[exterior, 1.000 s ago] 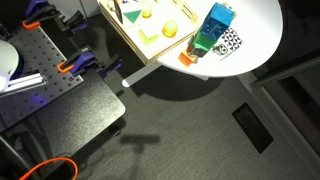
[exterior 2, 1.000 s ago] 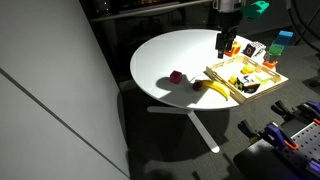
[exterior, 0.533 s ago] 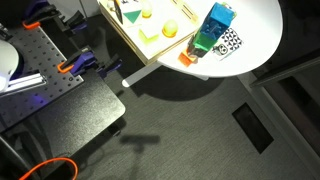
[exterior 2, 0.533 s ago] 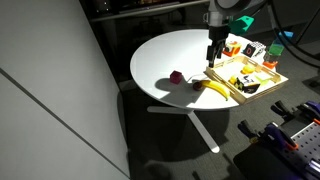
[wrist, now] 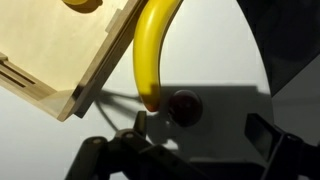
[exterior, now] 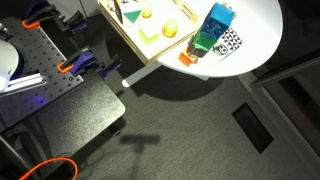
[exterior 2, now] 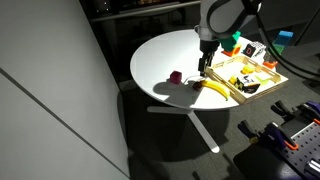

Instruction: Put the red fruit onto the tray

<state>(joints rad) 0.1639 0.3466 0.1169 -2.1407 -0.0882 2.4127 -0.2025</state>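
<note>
The tiny dark red roundish toy fruit [exterior 2: 175, 77] is sitting on the round white tabletop [exterior 2: 160, 58], outside the large pale wooden tray [exterior 2: 224, 82] and apart from it. In the wrist view the fruit [wrist: 184, 105] is lying just beside the tip of a curved yellow banana [wrist: 155, 50], which is resting on the table next to the tray's corner. You cannot tell from that view whether fruit and banana are touching.

Your gripper [exterior 2: 203, 70] is hanging over the table between the fruit and the tray's near rim, well above the banana. In the wrist view its dark fingers [wrist: 268, 135] are standing spread wide, with the fruit showing just ahead of the gap between them. They are pinching nothing and touching nothing.

In an exterior view a small yellow ball [exterior: 170, 30] is lying inside the tray. A tall blue-and-green block [exterior: 215, 28] and a bright orange flat piece [exterior: 187, 58] are standing on the table beside it.
</note>
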